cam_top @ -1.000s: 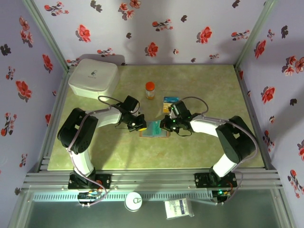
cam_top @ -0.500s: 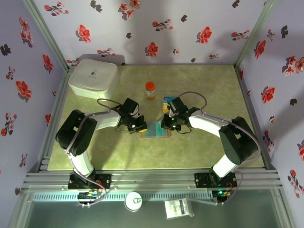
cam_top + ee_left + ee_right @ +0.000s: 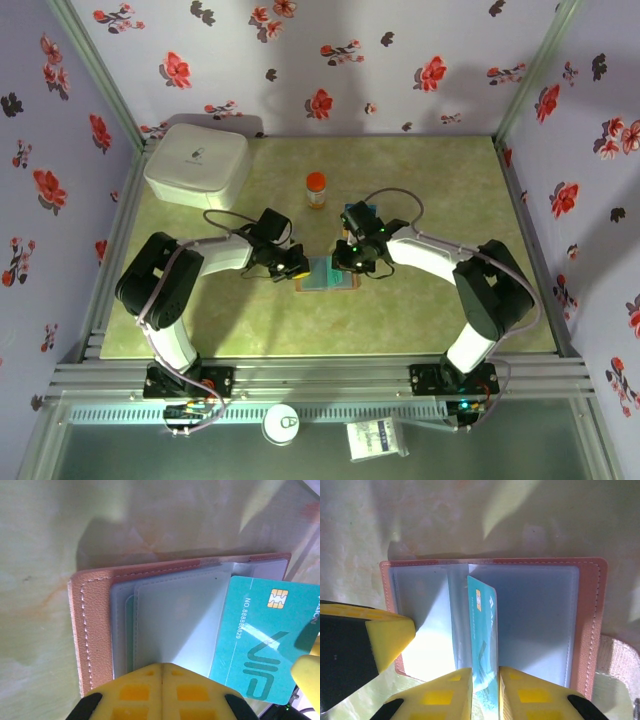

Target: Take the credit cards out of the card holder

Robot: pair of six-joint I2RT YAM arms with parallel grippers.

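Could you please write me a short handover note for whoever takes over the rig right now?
Left tool: shut, pressed at the left side of the open card holder.
Right tool: jaws close either side of the teal card; firm grip unclear.
Done: holder lies open on the table, teal card lifted partly out.
Left: pull that card free, set it down, check the holder for more.

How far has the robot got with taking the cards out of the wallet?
Done: the wallet lies open. In hand: the shut left gripper seems to pin it, while a green card sticks out of its sleeve between the fingers of the right gripper. Left: freeing that card, and another greenish edge shows inside a sleeve.
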